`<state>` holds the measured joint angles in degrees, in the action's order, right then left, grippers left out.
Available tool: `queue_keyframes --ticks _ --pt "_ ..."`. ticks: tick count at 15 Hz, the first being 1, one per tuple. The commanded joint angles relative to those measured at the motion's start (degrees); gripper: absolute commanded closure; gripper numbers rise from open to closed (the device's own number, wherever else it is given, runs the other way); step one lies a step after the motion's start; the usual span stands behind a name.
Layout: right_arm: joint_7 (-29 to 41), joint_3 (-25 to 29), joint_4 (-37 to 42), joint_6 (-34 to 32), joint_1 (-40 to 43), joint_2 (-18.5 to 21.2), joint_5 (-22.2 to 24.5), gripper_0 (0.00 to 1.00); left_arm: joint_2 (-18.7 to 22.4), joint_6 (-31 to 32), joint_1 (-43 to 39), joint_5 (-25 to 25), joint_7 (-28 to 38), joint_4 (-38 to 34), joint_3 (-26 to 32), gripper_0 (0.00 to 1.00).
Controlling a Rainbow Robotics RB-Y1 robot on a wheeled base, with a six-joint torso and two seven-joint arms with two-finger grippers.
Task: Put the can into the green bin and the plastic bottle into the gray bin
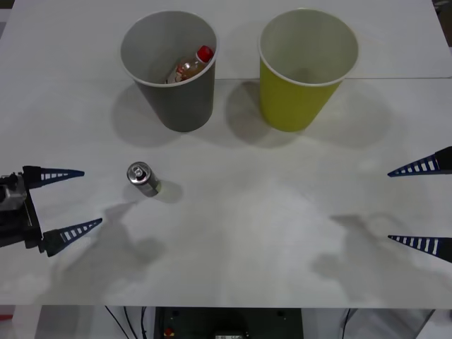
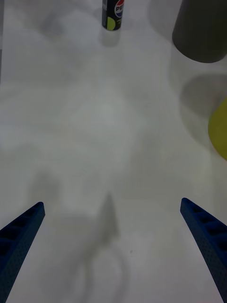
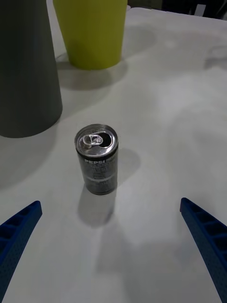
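The can [image 1: 143, 179] stands upright on the white table [image 1: 247, 233], in front of the gray bin [image 1: 169, 67], which already holds the plastic bottle [image 1: 191, 65] lying tilted inside; the green bin [image 1: 305, 67] stands beside the gray one, toward the robot's right. The left end effector [image 1: 70, 201] hovers near the can on its left, fingers spread wide and holding nothing. The right end effector [image 1: 420, 205] waits at the table's right edge, also wide open and empty.
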<state>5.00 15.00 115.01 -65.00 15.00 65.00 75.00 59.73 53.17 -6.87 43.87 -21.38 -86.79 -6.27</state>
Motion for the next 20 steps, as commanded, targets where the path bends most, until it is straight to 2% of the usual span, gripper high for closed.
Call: queue_keyframes --ticks 1,5,10,20 --pt "0.0 0.0 0.0 0.0 0.0 0.0 0.0 0.0 -1.3 0.0 3.2 -4.5 -6.7 5.5 -3.9 0.0" --pt "0.0 0.0 0.0 0.0 0.0 0.0 0.0 0.0 -5.7 1.1 6.8 -7.4 -13.6 12.4 -7.1 0.0" --pt "0.0 0.0 0.0 0.0 0.0 0.0 0.0 0.0 -12.8 3.5 10.5 -6.8 -15.7 19.6 -7.1 0.0" --pt "0.0 0.0 0.0 0.0 0.0 0.0 0.0 0.0 -21.2 4.5 17.5 -5.5 -18.6 30.2 -7.1 0.0"
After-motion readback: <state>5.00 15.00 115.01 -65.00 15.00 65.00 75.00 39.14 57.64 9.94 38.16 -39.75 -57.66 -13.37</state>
